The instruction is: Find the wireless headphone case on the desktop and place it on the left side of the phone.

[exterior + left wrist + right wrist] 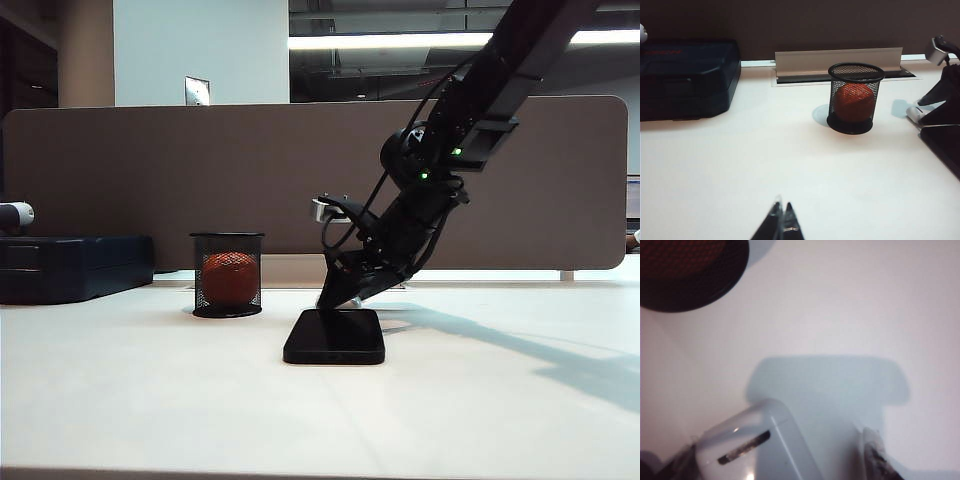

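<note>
The phone (335,337) lies flat and black on the white desktop (150,390); its corner also shows in the left wrist view (942,145). The wireless headphone case (760,445), glossy white, sits between the jaws of my right gripper (782,450), close against one side, with a clear gap to the other finger (875,455). In the exterior view the right gripper (338,297) reaches down to the table just behind the phone's far left corner, jaws open. The case (915,112) rests there on the desktop. My left gripper (782,209) is shut, empty, raised over the near desktop.
A black mesh cup (227,274) holding an orange ball (230,278) stands left of the phone. A dark blue box (70,265) lies at the far left. A brown-grey divider panel (200,170) runs along the back edge.
</note>
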Tool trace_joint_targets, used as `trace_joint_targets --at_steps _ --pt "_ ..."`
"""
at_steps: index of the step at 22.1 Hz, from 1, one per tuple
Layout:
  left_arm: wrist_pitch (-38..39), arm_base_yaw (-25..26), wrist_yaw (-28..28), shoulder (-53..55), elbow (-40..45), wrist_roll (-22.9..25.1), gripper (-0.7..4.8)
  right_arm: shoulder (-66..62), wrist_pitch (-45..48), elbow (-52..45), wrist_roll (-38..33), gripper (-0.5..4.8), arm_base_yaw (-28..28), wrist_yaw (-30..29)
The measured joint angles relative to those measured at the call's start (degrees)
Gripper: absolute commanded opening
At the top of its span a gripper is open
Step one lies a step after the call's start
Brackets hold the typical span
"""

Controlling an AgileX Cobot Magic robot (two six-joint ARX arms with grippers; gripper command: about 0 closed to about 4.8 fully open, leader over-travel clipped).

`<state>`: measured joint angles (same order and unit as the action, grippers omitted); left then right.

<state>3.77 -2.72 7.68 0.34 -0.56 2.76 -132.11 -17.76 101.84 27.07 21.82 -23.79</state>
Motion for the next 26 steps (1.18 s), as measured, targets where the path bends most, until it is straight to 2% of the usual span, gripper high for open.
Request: trace_joint_targets --at_steps 6,7,9,11,14,20,26 --pt "0.1 0.0 0.0 0.0 0.0 0.0 -0.05 -2.2 -4.2 4.4 0.0 3.51 0.0 -0.2" --pt "0.1 0.0 0.0 0.0 0.0 0.0 -0.05 -2.2 -4.4 4.4 0.1 2.88 0.0 -0.2" --pt "0.1 0.0 0.0 0.0 0.0 0.0 -0.05 -2.2 -4.7 4.4 0.0 2.04 0.0 -0.3" --pt "0.1 0.0 0.0 0.0 0.0 0.0 -0.05 -2.2 -4.8 4.4 0.1 1.92 0.0 -0.3" --pt "0.1 0.0 0.0 0.0 0.0 0.0 -0.05 -2.2 -5.0 4.4 0.0 0.86 0.0 -0.3" --pt "0.1 0.0 0.0 0.0 0.0 0.0 -0.05 -2.2 -6.3 5.1 0.0 0.81 0.1 -0.2" --pt "0.1 0.0 0.0 0.0 0.0 0.0 -0.05 -2.4 -12.5 9.9 0.0 0.81 0.1 -0.2"
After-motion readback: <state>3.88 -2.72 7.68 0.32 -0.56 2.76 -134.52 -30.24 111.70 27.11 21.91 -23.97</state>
